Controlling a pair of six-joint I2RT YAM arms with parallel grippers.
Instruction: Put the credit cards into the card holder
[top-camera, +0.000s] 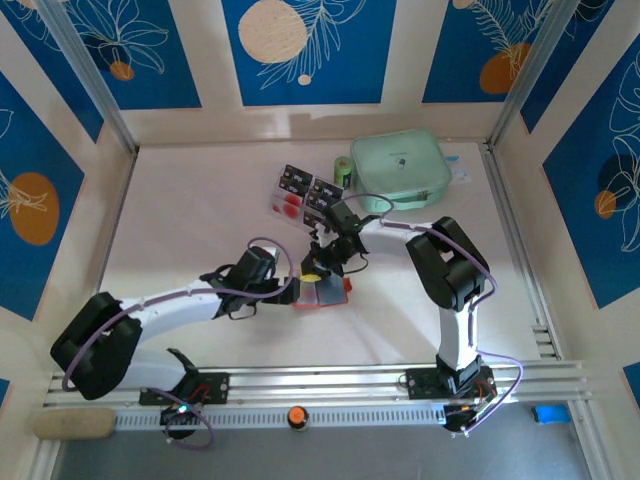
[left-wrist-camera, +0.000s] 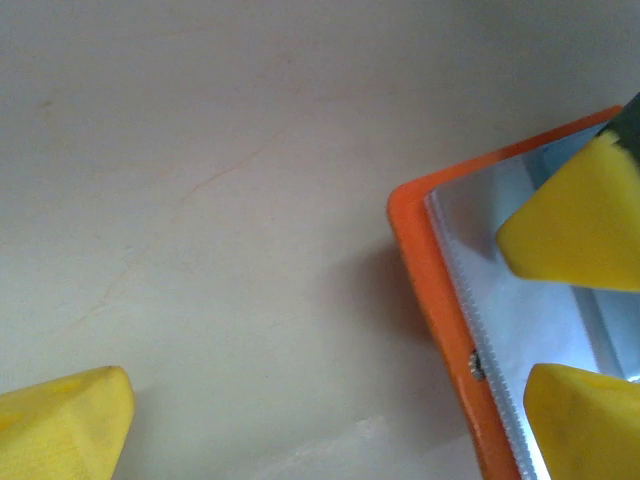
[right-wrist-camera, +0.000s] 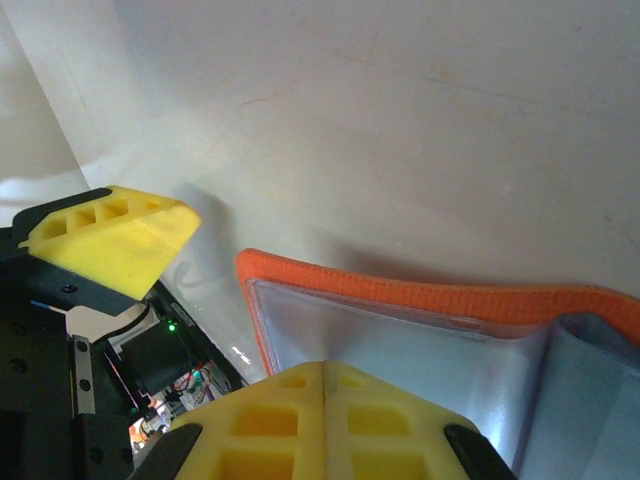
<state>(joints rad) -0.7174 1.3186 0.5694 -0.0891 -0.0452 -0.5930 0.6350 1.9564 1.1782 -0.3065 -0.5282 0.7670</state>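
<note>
Card holder (top-camera: 325, 293) is lying opened flat on the surface (top-camera: 200, 220), near the middle and slightly toward the near edge. Its grey inner pockets are facing up and its orange-red border is showing around them.

Left gripper (left-wrist-camera: 330, 428) is reaching in from the left. Its jaws are standing wide apart and straddling the holder's left edge: one yellow fingertip (left-wrist-camera: 65, 420) is sitting over bare surface, the other over the grey pocket. Neither tip is touching down.

Right gripper (right-wrist-camera: 322, 395) is coming in from the far right. Its jaws are pressed fully together with nothing between them, the joined tips pointing down over the holder's clear-fronted pocket, just beside the left arm's inner fingertip.

Credit cards (top-camera: 305, 192) are lying in a loose cluster farther back, apart from the holder. They are showing mostly black, with red blobs on white only at the left. A mint-green zip pouch (top-camera: 400, 170) is sitting just right of them.
</note>
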